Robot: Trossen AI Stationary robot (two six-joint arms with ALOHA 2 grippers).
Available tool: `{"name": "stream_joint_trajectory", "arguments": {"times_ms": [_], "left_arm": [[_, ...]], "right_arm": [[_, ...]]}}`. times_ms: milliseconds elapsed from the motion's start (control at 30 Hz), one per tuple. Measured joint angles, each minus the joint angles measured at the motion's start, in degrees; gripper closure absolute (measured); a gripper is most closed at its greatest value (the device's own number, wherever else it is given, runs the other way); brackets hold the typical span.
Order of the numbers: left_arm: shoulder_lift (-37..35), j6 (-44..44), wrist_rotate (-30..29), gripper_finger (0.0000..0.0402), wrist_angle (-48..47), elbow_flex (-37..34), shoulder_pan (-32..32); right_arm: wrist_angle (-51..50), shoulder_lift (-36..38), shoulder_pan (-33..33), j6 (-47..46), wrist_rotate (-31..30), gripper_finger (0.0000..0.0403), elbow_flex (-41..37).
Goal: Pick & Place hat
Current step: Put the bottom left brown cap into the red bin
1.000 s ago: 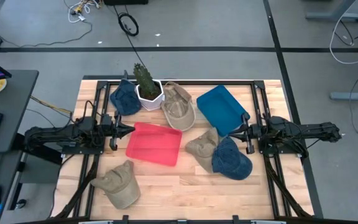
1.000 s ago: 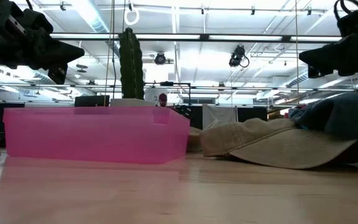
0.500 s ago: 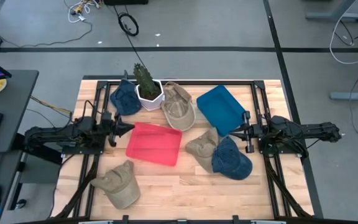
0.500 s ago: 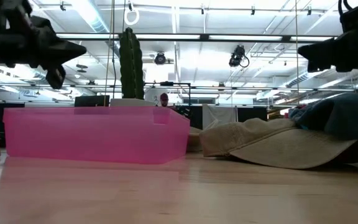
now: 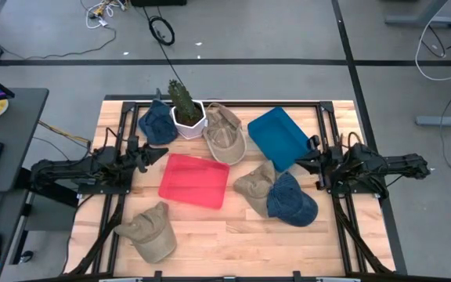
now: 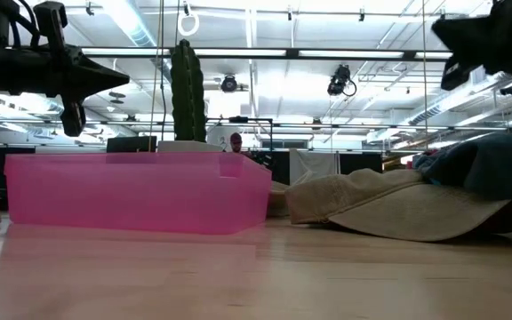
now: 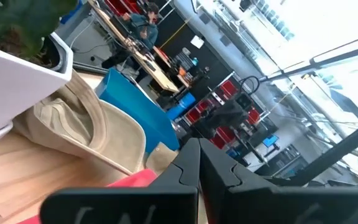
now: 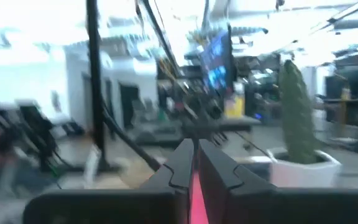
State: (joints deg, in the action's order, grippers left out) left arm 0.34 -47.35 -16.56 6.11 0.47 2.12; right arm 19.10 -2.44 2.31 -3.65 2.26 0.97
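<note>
Hats lie scattered on the wooden table (image 5: 233, 235), 5 in all, none held yet, so judging by this the picking has not begun. The pink bin (image 5: 195, 181) sits just ahead of the left gripper (image 5: 161, 155) and the blue bin (image 5: 280, 139) just beyond the right gripper (image 5: 304, 161), probably as drop places, though which one is meant cannot be told. Nearest the right gripper are the dark blue hat (image 5: 292, 200) and the tan hat (image 5: 255, 184) it overlaps; both lie just beside and below its tip. Another tan hat (image 5: 225, 133) lies between the 2 bins, ahead of the left gripper, touching the white pot of the cactus (image 5: 185, 111), and a second blue hat (image 5: 156, 123) lies to the left of that pot, almost wholly in view. The last tan hat (image 5: 149, 231) lies well apart, in front of the left gripper near the table's front edge. Both grippers hover above the table with fingers pressed together, empty. The right wrist view is smeared, but the potted cactus can still be made out on its right side.
</note>
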Motion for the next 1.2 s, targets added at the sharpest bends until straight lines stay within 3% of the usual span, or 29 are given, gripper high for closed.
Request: {"name": "stream_joint_trajectory", "arguments": {"times_ms": [100,333,467,733,933,1200], "left_arm": [[0.0,-0.28,-0.02,0.0399,0.02,0.0,-0.01],[0.02,-3.2,-0.15,0.0399,3.7,0.0,0.01],[0.0,3.57,1.18,0.0399,10.52,0.22,-0.01],[2.19,20.56,1.11,0.0399,10.25,7.94,0.0],[8.48,29.93,1.06,0.0399,9.88,15.15,0.0],[19.73,37.73,1.05,0.0399,-3.44,28.26,0.0]], "right_arm": [[3.15,-0.02,0.0,-6.92,0.09,0.0374,0.0],[9.8,-0.13,-0.07,-11.39,-5.71,0.0374,0.11],[8.71,-1.69,-0.07,-6.66,-8.73,0.0374,3.23],[-4.69,-11.71,-0.13,-1.23,-10.69,0.0374,17.46],[-6.21,-19.56,-0.57,-0.6,-16.03,0.0374,27.11],[-7.27,-26.52,-1.9,-0.21,-17.07,0.0374,36.32]]}}
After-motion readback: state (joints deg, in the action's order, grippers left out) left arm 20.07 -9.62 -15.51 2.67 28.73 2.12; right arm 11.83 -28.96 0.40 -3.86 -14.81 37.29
